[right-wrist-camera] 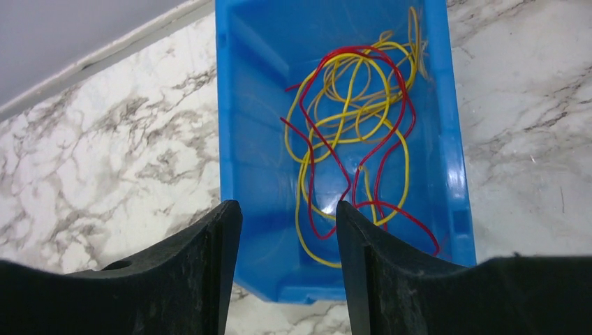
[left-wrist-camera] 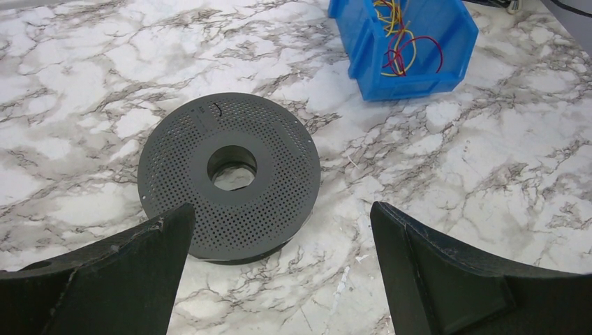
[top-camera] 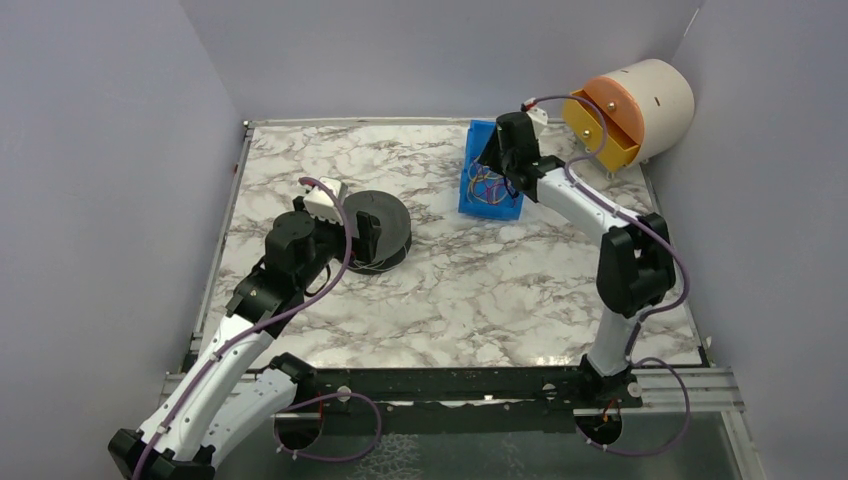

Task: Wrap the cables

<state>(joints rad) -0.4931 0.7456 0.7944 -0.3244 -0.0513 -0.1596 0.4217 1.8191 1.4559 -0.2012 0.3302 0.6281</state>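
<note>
Blue plastic bin [right-wrist-camera: 244, 139] fills the middle of the right wrist view, with its long axis running up the frame. The cables [right-wrist-camera: 352, 118] lie inside it as one loose tangle of thin red and yellow wires, spread from the upper right of the bin floor down to its near end. One red loop reaches the lower right corner. The right gripper [right-wrist-camera: 287, 209] hangs over the bin. Its two dark fingers stand moderately apart at the bottom of the frame, and nothing is clasped between them. No wire visibly touches either finger.

In the top view the bin [top-camera: 490, 208] sits in the upper centre-right of the marble-patterned table [top-camera: 480, 290], partly covered by the right arm reaching over it. A cream drum with an orange face [top-camera: 655, 100] stands at the upper right, past the table's corner.

In the left wrist view the left gripper [left-wrist-camera: 280, 209] has its jaws spread wide and empty, with one fingertip at the lower left and the other at the lower right. Between them, and a little above, a grey perforated spool [left-wrist-camera: 279, 160] lies flat on the marble, with the table surface visible through its central hole. The spool carries some thin pale wire. The bin [left-wrist-camera: 412, 84] appears at the upper right of this view, well apart from the spool, with the wires visible inside.
</note>
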